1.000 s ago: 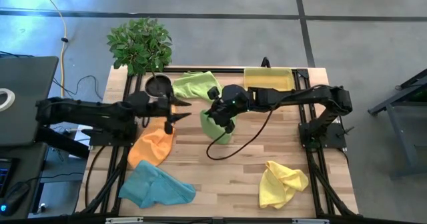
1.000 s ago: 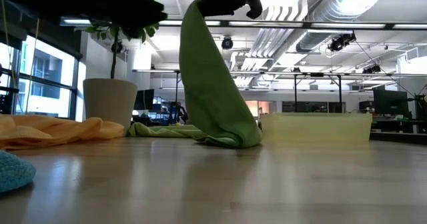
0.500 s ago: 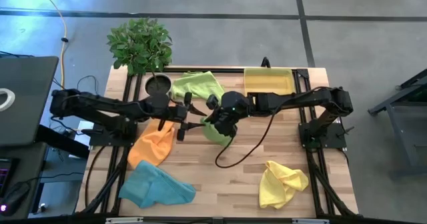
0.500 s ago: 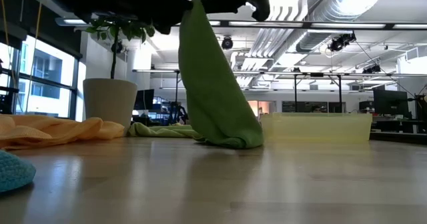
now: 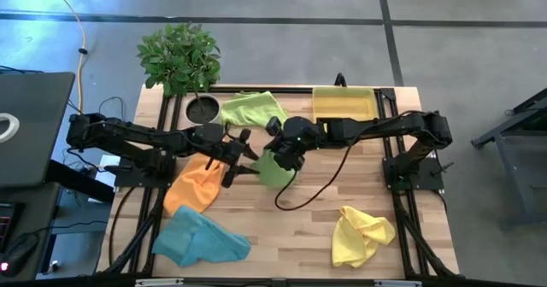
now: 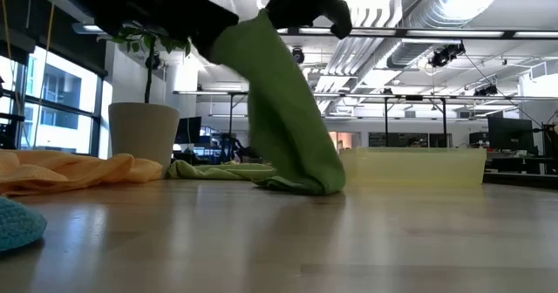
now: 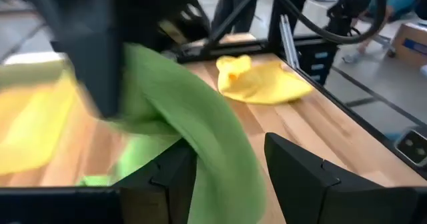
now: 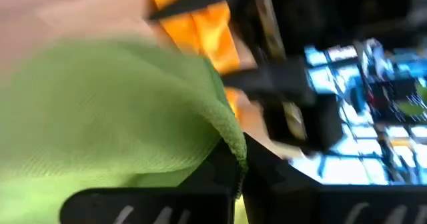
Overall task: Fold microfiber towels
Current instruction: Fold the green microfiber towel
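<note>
The right gripper [image 5: 288, 155] is pinching a lime green towel [image 6: 283, 123] shut-jawed above mid-table so it is hanging free, while the left gripper [image 5: 242, 157], fingers partly open around its edge, is apparently lining up to take a second corner

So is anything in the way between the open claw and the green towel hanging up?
Nothing visible. The left claw stands open with the hanging green towel already between its fingers, while the right claw pinches the towel's top edge.
</note>
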